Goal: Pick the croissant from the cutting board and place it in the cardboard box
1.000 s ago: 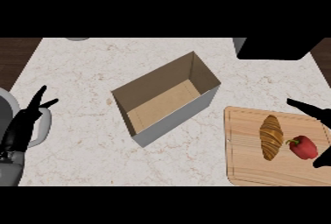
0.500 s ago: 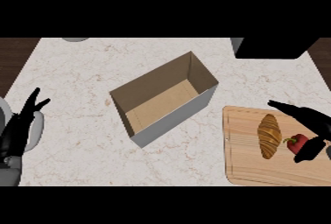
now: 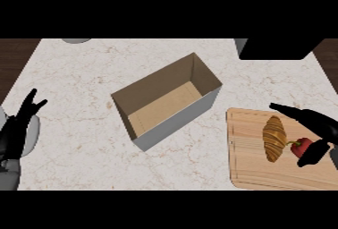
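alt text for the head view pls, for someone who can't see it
The robot's right hand hovers, fingers spread, over a croissant and a red pepper on a wooden cutting board at the right of a marble counter. An open cardboard box sits at centre, nothing visible inside. The left hand rests open at the left edge.

Black left hand (image 3: 19, 129) on grey forearm (image 3: 6, 172); black right hand (image 3: 315, 127).

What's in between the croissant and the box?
In the head view, only bare cutting board and a strip of marble counter lie between the croissant and the cardboard box. The red pepper lies on the croissant's far side.
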Robot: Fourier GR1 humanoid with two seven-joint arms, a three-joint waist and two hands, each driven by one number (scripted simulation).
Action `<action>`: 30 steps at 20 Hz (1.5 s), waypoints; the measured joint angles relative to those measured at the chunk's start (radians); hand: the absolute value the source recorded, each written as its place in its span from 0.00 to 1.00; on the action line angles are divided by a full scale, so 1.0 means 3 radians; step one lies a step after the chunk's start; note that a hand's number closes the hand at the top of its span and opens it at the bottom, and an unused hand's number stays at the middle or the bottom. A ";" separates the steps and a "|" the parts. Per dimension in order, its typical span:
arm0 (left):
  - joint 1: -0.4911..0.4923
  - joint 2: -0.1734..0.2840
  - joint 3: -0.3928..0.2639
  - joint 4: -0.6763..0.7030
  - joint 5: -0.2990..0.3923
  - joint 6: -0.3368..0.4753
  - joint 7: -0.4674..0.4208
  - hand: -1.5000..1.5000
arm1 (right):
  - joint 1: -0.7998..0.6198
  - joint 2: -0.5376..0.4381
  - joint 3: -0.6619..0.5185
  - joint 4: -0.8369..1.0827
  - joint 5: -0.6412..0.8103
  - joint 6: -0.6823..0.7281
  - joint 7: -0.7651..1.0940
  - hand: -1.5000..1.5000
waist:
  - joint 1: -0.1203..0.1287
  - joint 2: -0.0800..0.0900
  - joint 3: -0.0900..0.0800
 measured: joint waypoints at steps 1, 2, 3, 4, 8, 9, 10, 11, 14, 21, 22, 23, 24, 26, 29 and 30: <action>-0.0016 -0.0009 0.0012 -0.0024 -0.0011 -0.0014 0.0034 0.50 | 0.0007 0.0011 -0.0015 -0.0069 -0.0001 0.0051 0.0013 0.00 | -0.0002 0.0000 -0.0001; -0.0030 -0.0025 0.0029 0.0012 -0.0017 -0.0015 0.0013 0.50 | 0.0020 0.0074 -0.0007 -0.0081 0.0019 0.0028 0.0012 0.00 | -0.0002 0.0000 -0.0003; -0.0037 -0.0043 0.0044 0.0032 -0.0032 -0.0012 0.0000 0.50 | 0.0082 0.0074 -0.0023 -0.0195 0.0015 0.0064 0.0021 0.00 | -0.0005 0.0001 -0.0002; -0.0038 -0.0068 0.0045 0.0045 -0.0060 0.0001 -0.0011 0.50 | 0.0088 0.0097 -0.0041 -0.0199 0.0030 0.0057 -0.0015 0.00 | -0.0004 0.0000 0.0000; -0.0001 -0.0128 0.0061 -0.0049 -0.0154 0.0032 0.0038 0.50 | 0.0155 0.0177 -0.0096 -0.0410 0.0061 0.0135 0.0009 0.00 | -0.0003 -0.0003 0.0004; 0.0005 -0.0141 0.0070 -0.0038 -0.0161 0.0027 0.0016 0.50 | 0.0220 0.0160 -0.0108 -0.0513 0.0063 0.0177 0.0020 0.00 | -0.0006 -0.0007 0.0011; -0.0001 -0.0141 0.0086 -0.0057 -0.0165 0.0006 0.0045 0.50 | 0.0234 0.0165 -0.0118 -0.0544 0.0095 0.0198 0.0040 0.00 | -0.0005 -0.0006 0.0009; -0.0005 -0.0145 0.0091 -0.0089 -0.0170 0.0000 0.0080 0.50 | 0.0221 0.0188 -0.0107 -0.0586 0.0129 0.0231 0.0118 0.00 | -0.0004 -0.0004 0.0006; -0.0001 -0.0123 0.0133 -0.0116 -0.0197 -0.0025 0.0141 0.50 | 0.0297 0.0210 -0.0080 -0.0768 0.0224 0.0312 0.0316 0.00 | -0.0005 -0.0008 0.0012; -0.0067 -0.0137 0.0203 -0.0034 -0.0219 -0.0090 0.0091 0.50 | 0.0220 0.0442 -0.0054 -0.0491 0.0496 0.0196 0.0508 1.00 | 0.0008 -0.0013 0.0031; -0.0051 -0.0151 0.0200 -0.0048 -0.0235 -0.0085 0.0064 0.50 | 0.0199 0.0480 -0.0069 -0.0442 0.0524 0.0142 0.0517 1.00 | 0.0010 -0.0017 0.0032; -0.0058 -0.0159 0.0199 -0.0043 -0.0249 -0.0081 0.0062 0.50 | 0.0194 0.0515 -0.0062 -0.0397 0.0585 0.0013 0.0503 1.00 | 0.0011 -0.0022 0.0028; -0.0051 -0.0165 0.0199 -0.0049 -0.0258 -0.0075 0.0045 0.50 | 0.0175 0.0543 -0.0078 -0.0372 0.0620 -0.0106 0.0491 1.00 | 0.0011 -0.0024 0.0028; -0.0073 -0.0150 0.0218 -0.0044 -0.0255 -0.0102 0.0073 0.50 | 0.0151 0.0576 -0.0117 -0.0323 0.0678 -0.0308 0.0449 1.00 | 0.0010 -0.0023 0.0022; -0.0088 -0.0158 0.0222 -0.0056 -0.0290 -0.0106 0.0123 0.50 | 0.0087 0.0597 -0.0179 -0.0151 0.0784 -0.0616 0.0350 1.00 | 0.0015 -0.0021 0.0015; -0.0099 -0.0157 0.0224 -0.0048 -0.0296 -0.0117 0.0139 0.50 | 0.0040 0.0602 -0.0206 -0.0081 0.0811 -0.0706 0.0318 1.00 | 0.0015 -0.0020 0.0015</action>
